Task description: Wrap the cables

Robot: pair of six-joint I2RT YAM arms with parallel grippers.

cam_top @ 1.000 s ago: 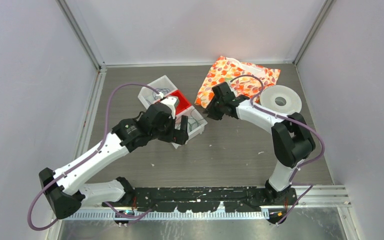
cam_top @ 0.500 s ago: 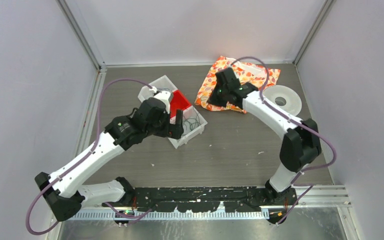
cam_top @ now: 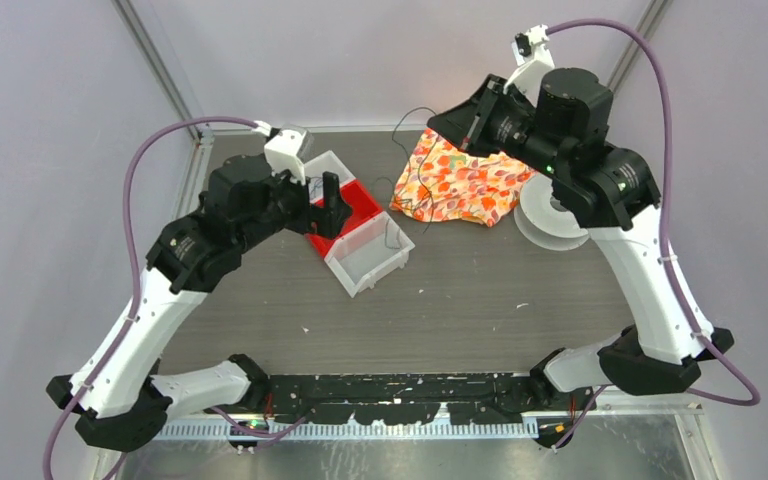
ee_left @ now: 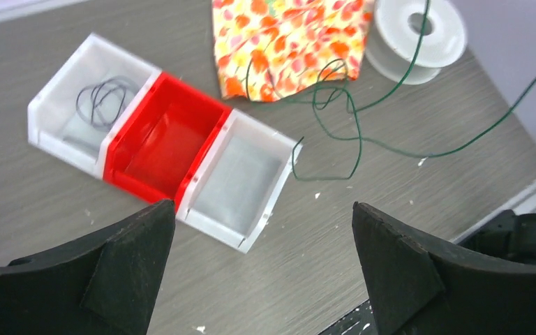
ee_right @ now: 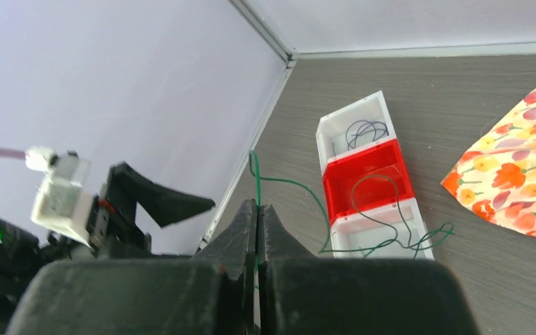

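The left claw (ee_left: 263,205) hovers above the near part of the surface (ee_left: 42,209), jaws spread wide and holding nothing. Below it lies a three-part tray (ee_left: 112,150), set at a slant: a white compartment, a red one, then another white. The far white compartment holds a small dark cable coil (ee_left: 101,98). The red one and the near white one look bare from the left wrist view.

Just beyond the tray, the green cable (ee_left: 352,139) hangs in loose loops above the surface, between the tray and a floral cloth (ee_left: 286,42). One end comes close to the corner of the near white compartment. Some of its curls hang in front of the cloth's near edge. To the right of the cloth rests a white spool (ee_left: 419,35), and a strand of the cable crosses in front of it as it climbs.

At the far side, raised high, the right claw (ee_right: 258,209) is pinched tight on that green cable (ee_right: 255,174), which hangs down from its tips towards the surface.

The cable looks very light and limp, yet springy enough to hold its curls, so it will likely snag on itself or the cloth and slide through a loose pinch. A good hold for the free claw would probably be on the hanging strand a little below the pinch, clear of the tangle.
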